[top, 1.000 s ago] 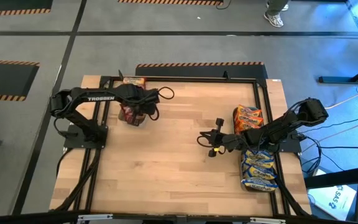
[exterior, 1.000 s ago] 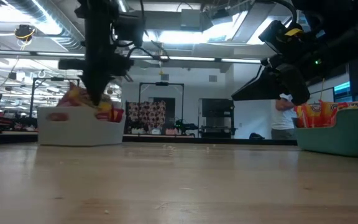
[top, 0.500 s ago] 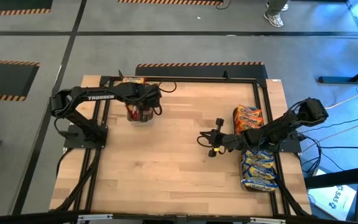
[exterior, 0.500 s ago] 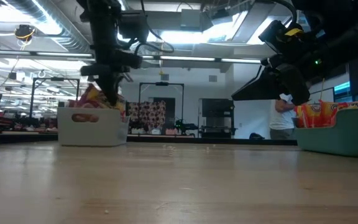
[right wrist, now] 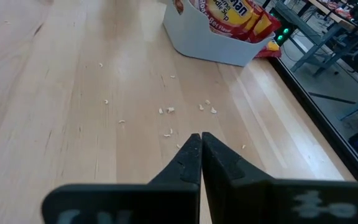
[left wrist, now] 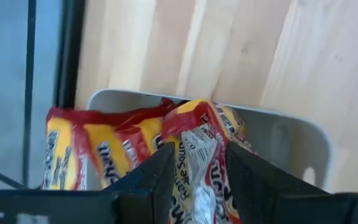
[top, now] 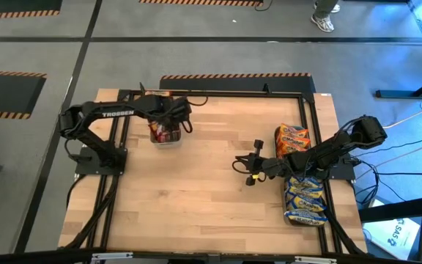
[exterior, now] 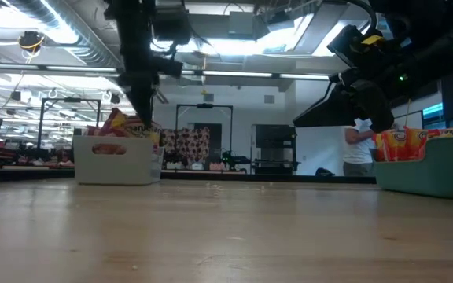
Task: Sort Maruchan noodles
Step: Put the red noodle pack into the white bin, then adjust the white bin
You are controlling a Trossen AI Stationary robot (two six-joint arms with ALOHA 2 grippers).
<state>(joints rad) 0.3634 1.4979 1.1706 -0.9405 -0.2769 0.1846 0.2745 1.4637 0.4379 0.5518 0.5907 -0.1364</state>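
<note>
we see a dark arm [exterior: 136,71] coming down into a pale tray [exterior: 116,159] with red-and-yellow packets [exterior: 119,126] poking above its rim. at right, another dark arm [exterior: 364,79] hangs beside a teal tray [exterior: 427,174] holding orange packets [exterior: 399,145].

Reads "TROSSEN" in white on the left arm [top: 117,114], and letters "an" with "Flavor" on a noodle packet [right wrist: 241,15] in the white tray [right wrist: 210,46].
</note>
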